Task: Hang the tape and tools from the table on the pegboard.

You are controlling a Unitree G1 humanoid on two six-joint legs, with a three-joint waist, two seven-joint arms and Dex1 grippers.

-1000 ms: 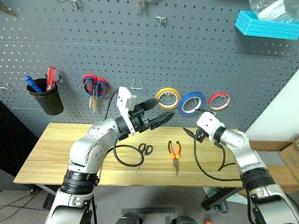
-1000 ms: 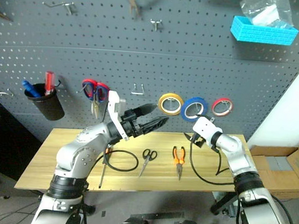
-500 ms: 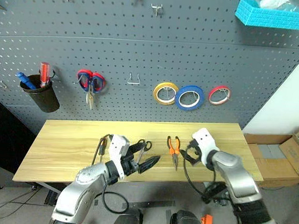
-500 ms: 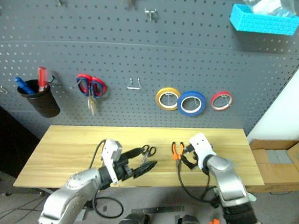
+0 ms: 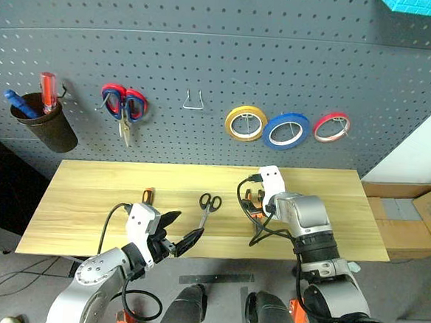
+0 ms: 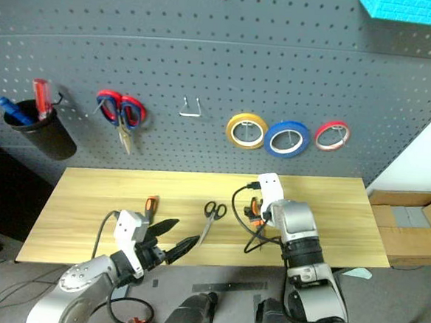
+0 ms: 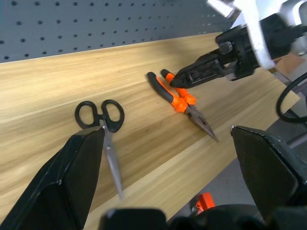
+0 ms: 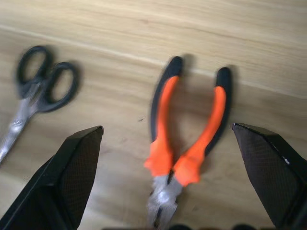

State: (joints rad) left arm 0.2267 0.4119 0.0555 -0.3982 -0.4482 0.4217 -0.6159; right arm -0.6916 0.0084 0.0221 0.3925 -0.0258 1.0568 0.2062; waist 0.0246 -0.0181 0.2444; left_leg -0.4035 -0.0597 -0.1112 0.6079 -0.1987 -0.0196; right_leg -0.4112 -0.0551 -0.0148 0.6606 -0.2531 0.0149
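A light wood-plank tabletop point(image 5: 87, 197) stands against a dark grey pegboard point(image 5: 208, 57), with cardboard boxes point(image 5: 411, 216) on the floor to the right. On the board hang three tape rolls in a row, yellow point(image 5: 245, 123), the blue tape point(image 5: 286, 131) and red point(image 5: 332, 127), plus one pair of red-and-blue scissors point(image 5: 123, 107), one bare metal hook point(image 5: 194, 101) and a black cup point(image 5: 44, 124) holding a red-handled screwdriver point(image 5: 46, 90). Three tools lie on the tabletop: orange-handled pliers point(image 7: 180, 100), black-handled scissors point(image 5: 208, 205) and a slim screwdriver point(image 5: 147, 196). The right gripper point(image 7: 180, 79) points down at the pliers' handles, jaws spread, holding nothing. The left gripper point(image 5: 181, 233) hovers at the tabletop's near edge, level, jaws spread and empty.
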